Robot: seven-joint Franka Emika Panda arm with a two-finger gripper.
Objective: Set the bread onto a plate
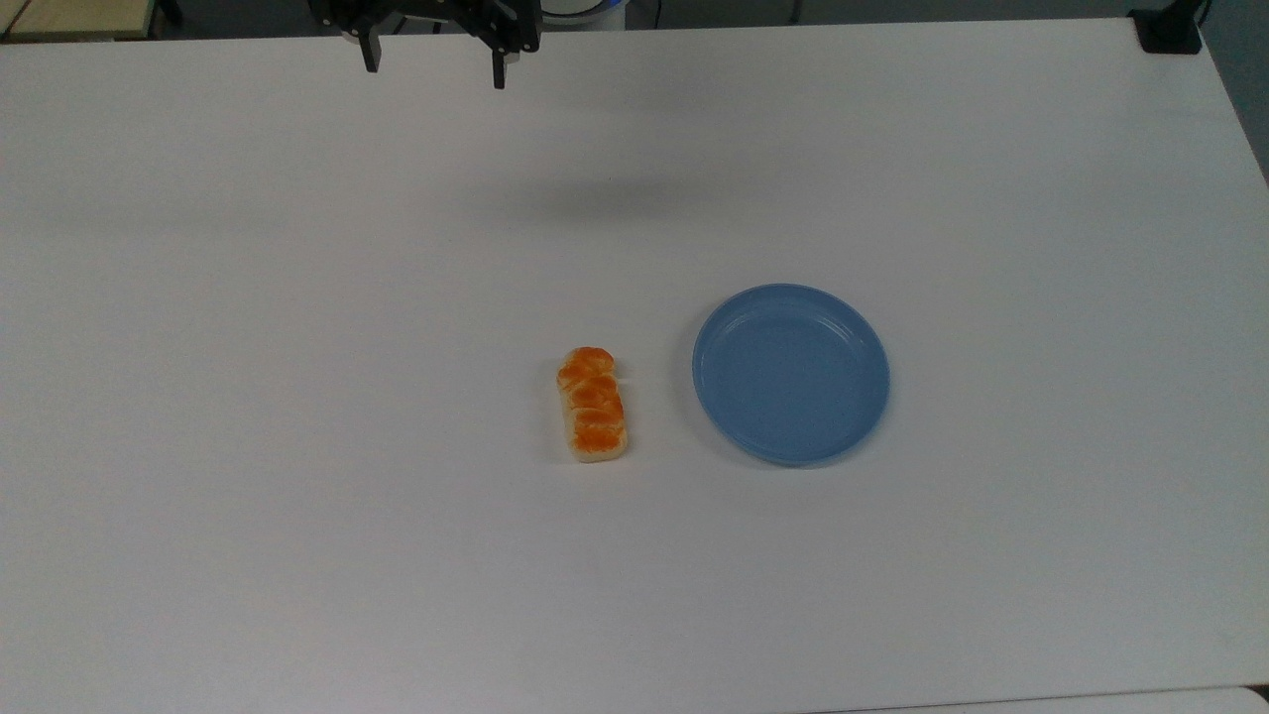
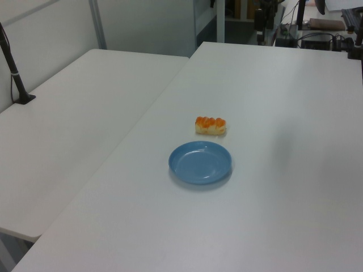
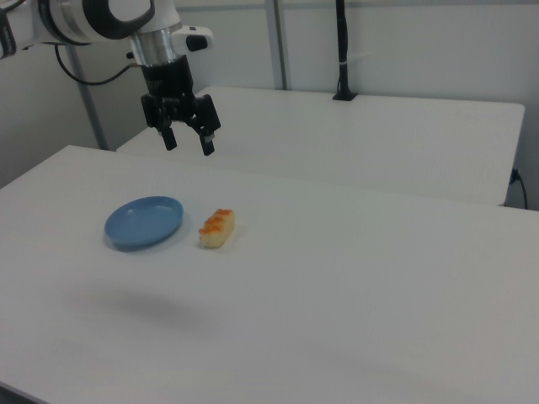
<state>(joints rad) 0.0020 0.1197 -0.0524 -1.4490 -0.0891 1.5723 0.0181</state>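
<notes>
My jaws are wide open and hold nothing. My gripper hangs high in the air, well above the white table. In the top view it sits at the far edge of the table. The bread lies flat on the table, far from my gripper. The blue plate sits just beside the bread, on the top view's right, not touching it. In the right view the plate is left of the bread.
</notes>
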